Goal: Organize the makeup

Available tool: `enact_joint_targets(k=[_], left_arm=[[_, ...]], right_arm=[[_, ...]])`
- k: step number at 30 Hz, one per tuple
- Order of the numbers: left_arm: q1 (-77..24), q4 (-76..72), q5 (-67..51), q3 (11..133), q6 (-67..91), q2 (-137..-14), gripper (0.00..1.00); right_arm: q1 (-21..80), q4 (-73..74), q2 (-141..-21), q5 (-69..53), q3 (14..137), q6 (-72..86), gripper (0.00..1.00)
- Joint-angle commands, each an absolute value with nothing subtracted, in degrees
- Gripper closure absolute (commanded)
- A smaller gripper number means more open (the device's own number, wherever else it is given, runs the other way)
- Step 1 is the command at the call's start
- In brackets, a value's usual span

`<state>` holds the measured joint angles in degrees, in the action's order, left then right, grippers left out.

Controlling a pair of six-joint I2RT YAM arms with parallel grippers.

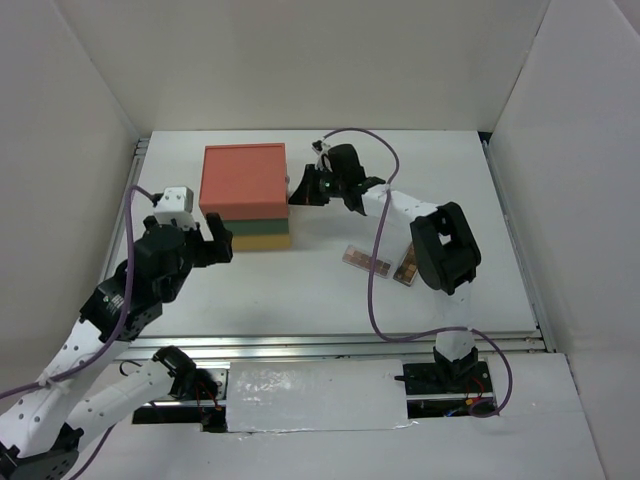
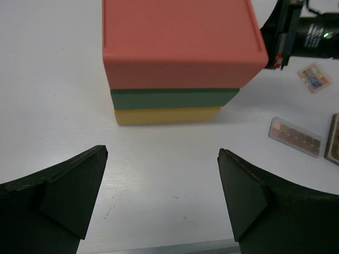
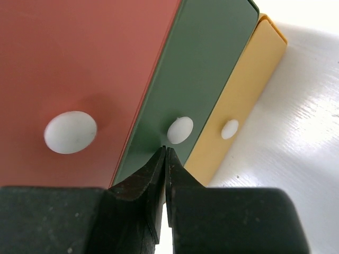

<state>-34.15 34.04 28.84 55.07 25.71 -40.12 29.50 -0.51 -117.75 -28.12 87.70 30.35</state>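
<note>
Drawer-opening step, apparently: right pincer (image 3: 166,154), tips together, sat just under green drawer (image 3: 212,69) knob (image 3: 180,129); left pincer (image 2: 162,153) gaped facing box (image 2: 183,47); palettes (image 2: 295,136) lay on surface (image 2: 53,106) nearby; next move likely required gripping and pulling knob.

The stacked orange, green and yellow plastic drawer box (image 1: 245,195) sits far-left on the white tabletop (image 1: 300,290). Two long brownish eyeshadow palettes (image 1: 366,260) lie close together to its right, nearer the arm bases.

One three-drawer box (image 1: 243,180), two long palettes (image 2: 295,136), one small square palette (image 2: 314,77), three white knobs (image 3: 70,132).
</note>
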Motion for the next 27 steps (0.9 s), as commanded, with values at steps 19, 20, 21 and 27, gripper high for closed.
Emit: enact_joint_targets(k=[19,20,21,27], left_arm=[[-25.67,16.71,24.97,79.64,19.77,-77.51,0.01],[-24.53,16.26,24.26,79.19,20.12,-77.87,0.01],[-24.09,15.82,23.56,78.67,20.56,-78.13,0.01],[-22.76,14.24,21.71,76.03,21.36,-82.17,0.00]], right_arm=[[24.26,-25.13,-110.65,-31.29,64.33,42.01,0.00],[24.34,-25.05,-111.26,-31.03,64.94,42.45,0.00],[24.35,-24.79,-112.75,-31.03,65.73,42.89,0.00],[24.17,-26.62,-121.10,-32.87,72.33,50.26,0.32]])
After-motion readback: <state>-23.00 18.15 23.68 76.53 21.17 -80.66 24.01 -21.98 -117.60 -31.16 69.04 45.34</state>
